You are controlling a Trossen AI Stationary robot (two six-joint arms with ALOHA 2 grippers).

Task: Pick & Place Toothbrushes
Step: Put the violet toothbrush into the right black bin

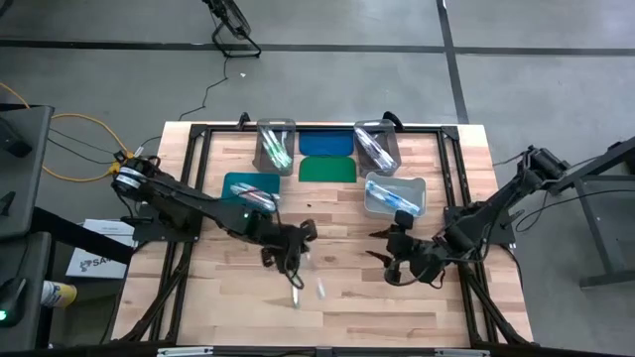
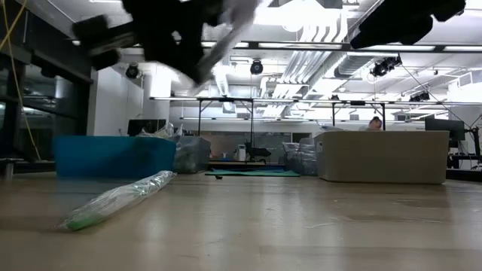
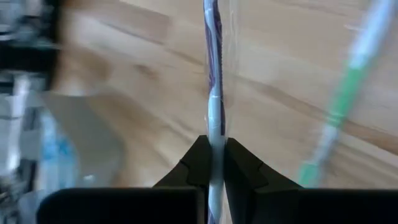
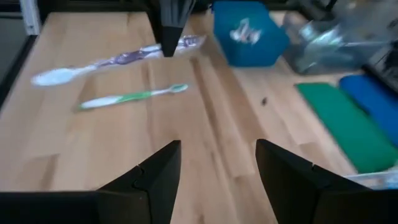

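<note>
Overhead, the left gripper sits over the bare wooden table near its middle, and the right gripper waits just beside the clear bin on the table's right side. The left wrist view shows the grip: the two dark fingers are pressed together on the purple-and-white toothbrush, pinching its wrapped handle, with the green toothbrush lying on the wood close beside it. The right wrist view gives the same pair from farther off (both toothbrushes lie roughly parallel): the purple-and-white one is met at one end by the left arm's fingers, the green one lies free on the table; this arm's own fingers stand wide apart with nothing between them. The low view shows the green toothbrush in its clear wrapper, flat on the wood, with the teal bin behind it. Further toothbrushes fill the bins at the table's far side, beside the blue lid and the green lid.
</note>
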